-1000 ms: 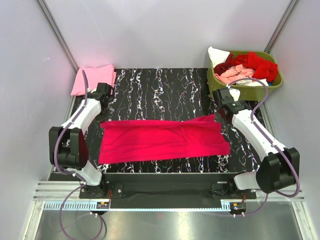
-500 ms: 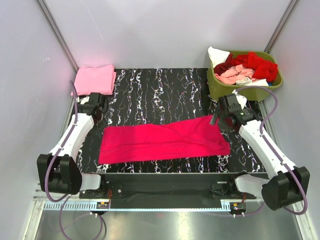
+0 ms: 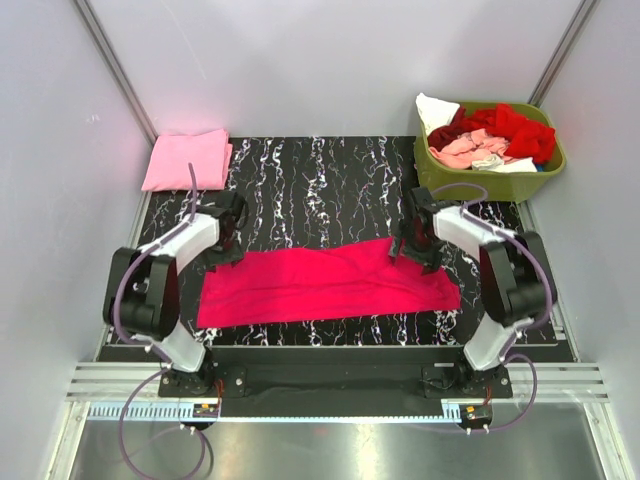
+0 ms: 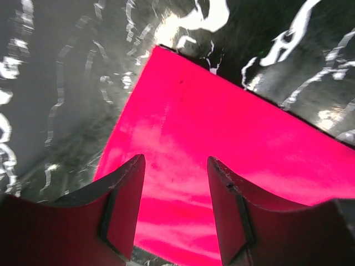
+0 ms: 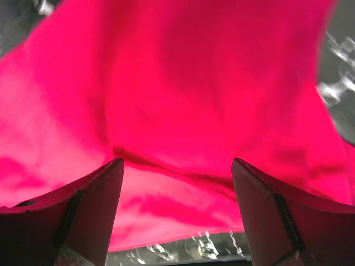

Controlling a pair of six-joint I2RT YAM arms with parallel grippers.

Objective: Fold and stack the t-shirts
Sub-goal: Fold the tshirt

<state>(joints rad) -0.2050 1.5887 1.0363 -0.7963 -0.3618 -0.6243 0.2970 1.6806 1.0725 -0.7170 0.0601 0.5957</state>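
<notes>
A bright magenta-pink t-shirt point(image 3: 330, 285) lies folded into a long strip across the near half of the black marbled table point(image 3: 330, 190). My left gripper point(image 3: 232, 245) hovers open over its far left corner; in the left wrist view the fingers point(image 4: 125, 205) frame bare cloth point(image 4: 222, 122) and hold nothing. My right gripper point(image 3: 408, 245) stands wide open over the strip's far right part, with only cloth point(image 5: 183, 83) between its fingers point(image 5: 94, 205). A folded light pink t-shirt point(image 3: 185, 160) lies at the far left corner.
An olive-green basket point(image 3: 430, 175) stands at the far right, holding red point(image 3: 515, 125), salmon point(image 3: 465, 148) and white point(image 3: 435, 108) shirts. White walls close in the table on the left, the back and the right.
Both grippers were shut on the magenta shirt's far corners and have opened and let go. The arms swung outward, then back in over the strip. The shirt's right far corner has settled flat.
</notes>
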